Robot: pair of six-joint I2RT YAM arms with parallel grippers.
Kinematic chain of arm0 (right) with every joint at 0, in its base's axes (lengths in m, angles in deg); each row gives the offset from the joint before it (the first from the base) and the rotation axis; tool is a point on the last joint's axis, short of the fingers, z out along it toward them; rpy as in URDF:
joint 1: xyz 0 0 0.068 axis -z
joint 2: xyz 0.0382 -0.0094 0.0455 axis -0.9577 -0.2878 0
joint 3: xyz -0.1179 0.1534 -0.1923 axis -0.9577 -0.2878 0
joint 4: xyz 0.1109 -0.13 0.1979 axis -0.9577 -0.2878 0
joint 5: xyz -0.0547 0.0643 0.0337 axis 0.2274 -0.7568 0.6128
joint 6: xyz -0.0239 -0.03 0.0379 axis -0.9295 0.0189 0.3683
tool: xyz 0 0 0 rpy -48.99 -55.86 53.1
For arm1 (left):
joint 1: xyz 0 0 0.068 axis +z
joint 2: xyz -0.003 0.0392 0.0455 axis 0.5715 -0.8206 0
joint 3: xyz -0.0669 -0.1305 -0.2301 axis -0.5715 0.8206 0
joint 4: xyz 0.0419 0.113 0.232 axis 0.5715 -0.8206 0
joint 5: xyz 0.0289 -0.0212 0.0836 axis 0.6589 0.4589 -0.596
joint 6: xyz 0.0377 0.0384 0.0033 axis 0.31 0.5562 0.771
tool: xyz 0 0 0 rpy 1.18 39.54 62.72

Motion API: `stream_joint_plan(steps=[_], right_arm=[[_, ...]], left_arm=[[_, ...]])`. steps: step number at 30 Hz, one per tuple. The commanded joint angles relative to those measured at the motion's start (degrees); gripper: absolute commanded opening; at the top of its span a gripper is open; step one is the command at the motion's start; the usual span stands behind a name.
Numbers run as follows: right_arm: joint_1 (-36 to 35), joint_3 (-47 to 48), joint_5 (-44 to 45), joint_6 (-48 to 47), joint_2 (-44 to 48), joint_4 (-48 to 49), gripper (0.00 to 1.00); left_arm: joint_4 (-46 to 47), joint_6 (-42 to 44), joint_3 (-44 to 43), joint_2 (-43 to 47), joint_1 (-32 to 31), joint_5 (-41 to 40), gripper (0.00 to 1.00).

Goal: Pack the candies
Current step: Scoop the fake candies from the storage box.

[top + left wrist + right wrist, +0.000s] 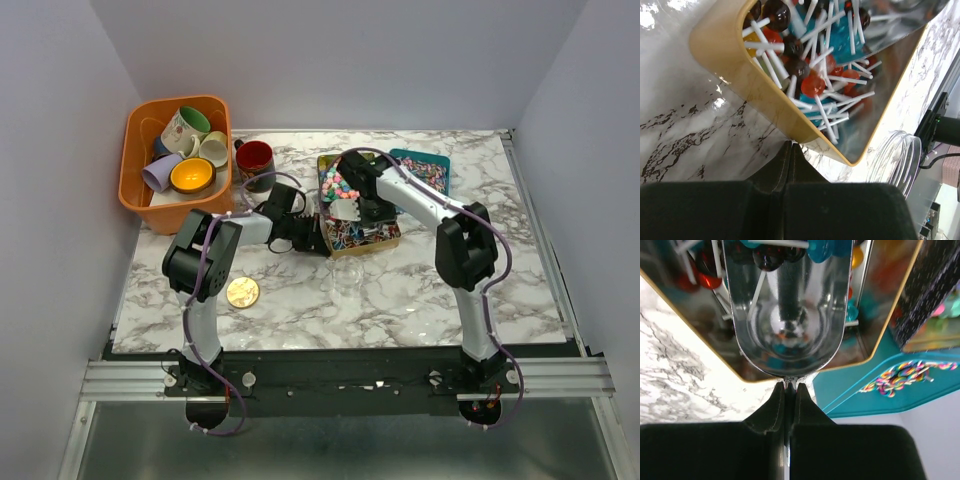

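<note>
Top external view: on white marble-patterned tabletop, both arms bent inward over rectangular gold metal tin at centre. In that tin, white-stick lollipops in red, brown and blue. Just beyond it, a heap of pink and green round candies. Closed tight, left gripper, tips touching the tin's outer wall at a corner; cannot tell whether the rim is pinched. Clamped on the thin handle of shiny steel scoop, right gripper, scoop mouth over the lollipops. Just beside, teal metal tin holding multicoloured small sweets. Near the gold tin's corner, clear jar. By the left arm, flat round gold lid. At far left, orange plastic bin of ceramic mugs, with dark red mug beside it.
</note>
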Motion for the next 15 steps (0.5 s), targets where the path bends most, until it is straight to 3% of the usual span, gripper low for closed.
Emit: stream_joint_plan(steps=[1, 15], right_arm=[[-2.78, -1.92, -3.54, -3.86, -4.22, 1.46, 0.01], [-2.96, -5.87, -13.11, -1.32, -4.58, 9.28, 0.01]], left_arm=[[1.81, 0.86, -1.44, -1.75, -0.33, -0.86, 0.00], [-3.46, 2.53, -5.74, -3.16, -0.07, -1.57, 0.00]])
